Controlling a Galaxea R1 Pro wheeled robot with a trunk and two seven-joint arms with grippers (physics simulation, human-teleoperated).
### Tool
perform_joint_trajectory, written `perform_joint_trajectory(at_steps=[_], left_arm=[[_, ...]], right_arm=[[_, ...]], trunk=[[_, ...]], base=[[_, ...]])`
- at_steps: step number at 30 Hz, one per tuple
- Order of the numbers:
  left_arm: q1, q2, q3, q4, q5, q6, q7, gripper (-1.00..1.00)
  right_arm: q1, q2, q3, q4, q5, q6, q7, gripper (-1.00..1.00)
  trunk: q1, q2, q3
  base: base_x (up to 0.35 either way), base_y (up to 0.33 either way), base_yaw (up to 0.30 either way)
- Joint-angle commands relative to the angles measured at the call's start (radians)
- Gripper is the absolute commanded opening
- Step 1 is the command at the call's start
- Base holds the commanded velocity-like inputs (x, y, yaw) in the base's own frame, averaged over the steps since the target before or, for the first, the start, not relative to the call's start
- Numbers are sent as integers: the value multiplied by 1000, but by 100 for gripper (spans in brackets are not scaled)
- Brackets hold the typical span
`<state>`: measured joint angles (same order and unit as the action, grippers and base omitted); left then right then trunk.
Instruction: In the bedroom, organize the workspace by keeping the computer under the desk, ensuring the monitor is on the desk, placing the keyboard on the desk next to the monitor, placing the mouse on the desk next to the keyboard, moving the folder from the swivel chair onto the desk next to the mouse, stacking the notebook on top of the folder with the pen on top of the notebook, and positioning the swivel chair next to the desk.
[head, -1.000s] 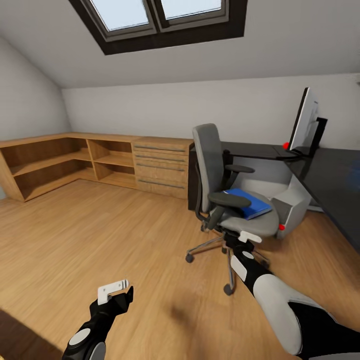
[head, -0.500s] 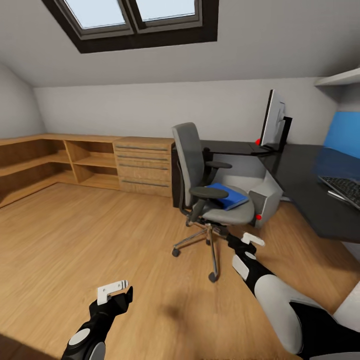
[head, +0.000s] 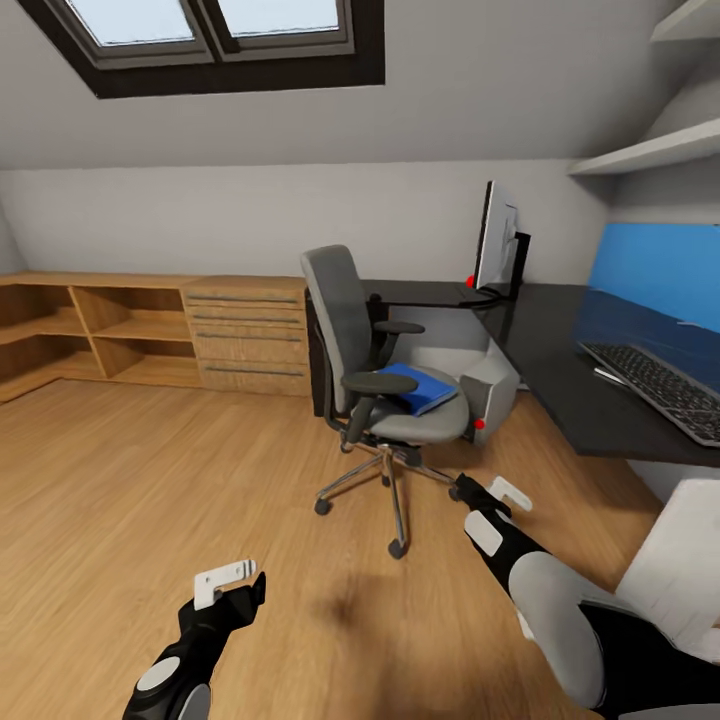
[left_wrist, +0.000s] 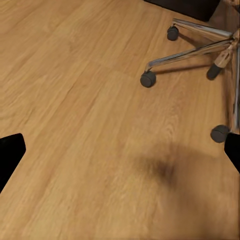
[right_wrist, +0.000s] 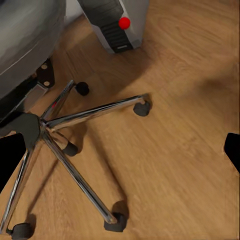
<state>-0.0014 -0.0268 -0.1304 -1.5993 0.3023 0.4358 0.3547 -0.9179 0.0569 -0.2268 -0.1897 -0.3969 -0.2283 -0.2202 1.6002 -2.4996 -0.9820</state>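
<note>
Looking forward from our head camera, we see the swivel chair (head: 375, 380) standing on the wood floor (head: 150, 480), just beside the near end of the black counter (head: 560, 370) but not tucked in. On its grey seat lies the folder (head: 420, 387), bright blue and flat, tilted a little toward the chair's front edge. Behind the chair, the computer (head: 488, 393) sits on the floor under the counter, its red light facing us. The monitor (head: 495, 238) stands upright on the counter's far corner, seen nearly edge-on with its pale back showing. The keyboard (head: 655, 385) rests on the counter's right stretch, well apart from the monitor, below a blue wall panel (head: 655, 270). A light-wood chest (head: 245, 335) and open shelves (head: 90, 335) line the far wall to the left.

Our left gripper (head: 235, 580) hovers low over bare floor with nothing in it; in the left wrist view its dark fingers (left_wrist: 10, 155) sit at opposite edges, set wide apart. Our right gripper (head: 495, 493) hangs near the chair's chrome base (right_wrist: 65, 135), empty as well; the right wrist view shows its fingers (right_wrist: 232, 150) likewise spread, with the castors and the computer's vented front (right_wrist: 115, 25) between them.
</note>
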Motion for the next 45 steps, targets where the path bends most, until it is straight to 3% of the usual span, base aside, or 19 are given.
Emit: perform_joint_trajectory(at_steps=[1, 8, 28, 32, 35, 39, 40, 45], left_arm=[[0, 2, -1, -3, 11, 2, 9, 100], [0, 23, 0, -5, 12, 3, 9, 100], [0, 25, -3, -1, 11, 4, 9, 100], [0, 24, -6, 5, 11, 6, 9, 100], [0, 24, -6, 5, 12, 6, 9, 100], [0, 24, -7, 5, 11, 6, 9, 100], [0, 24, -9, 22, 12, 5, 9, 100], [0, 24, -9, 28, 12, 5, 9, 100]], right_arm=[[-1, 0, 0, 1, -7, -5, -1, 100], [0, 0, 0, -1, -8, -5, 1, 100], [-1, -3, 1, -8, -2, -9, 6, 100], [-1, -13, 1, -8, -2, -17, 6, 100], [-1, -16, 1, -8, -2, -24, 6, 100], [-1, -13, 4, -8, 4, -91, 5, 100], [-1, -36, -2, -16, -3, -135, -1, 100], [-1, -78, -24, -26, -10, -129, -2, 100]], trunk=[[0, 0, -1], [0, 0, -1], [0, 0, -1], [0, 0, -1], [0, 0, -1], [0, 0, -1], [0, 0, -1], [0, 0, -1]], base=[[0, 0, -238], [1, 9, -54], [173, 69, -2], [17, 0, 0], [5, 0, 0], [179, 0, 0], [37, 0, 0], [15, 0, 0]])
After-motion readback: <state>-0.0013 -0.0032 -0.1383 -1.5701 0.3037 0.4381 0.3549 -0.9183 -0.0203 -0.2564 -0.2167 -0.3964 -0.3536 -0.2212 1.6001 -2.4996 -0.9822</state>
